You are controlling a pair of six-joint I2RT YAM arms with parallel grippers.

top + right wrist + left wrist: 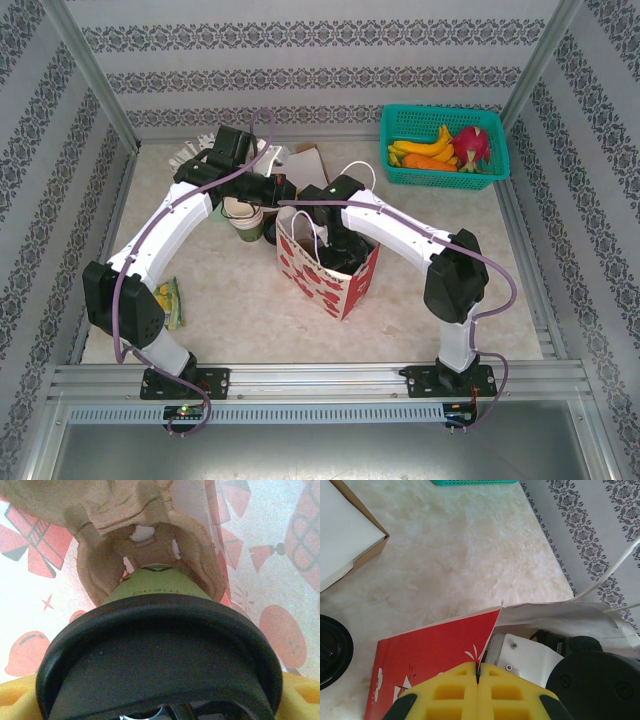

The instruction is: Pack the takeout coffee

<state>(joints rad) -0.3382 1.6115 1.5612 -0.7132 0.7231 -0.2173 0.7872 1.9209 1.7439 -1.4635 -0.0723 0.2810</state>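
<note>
placing step: the left gripper (477, 672) pinches the rim of the paper bag (435, 640) in the middle of the table (450, 260) while the right gripper (160, 698), clamped round the takeout coffee (160, 630) inside the bag, hangs it over a pocket of the pulp cup carrier (100, 565), so the next move likely calls for lowering straight in, then releasing.

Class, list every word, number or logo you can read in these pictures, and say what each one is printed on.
On the takeout coffee: a line of dark print on its green side, too blurred to read.
On the paper bag: red and white drawings; no words can be made out.
No other text is legible.
</note>
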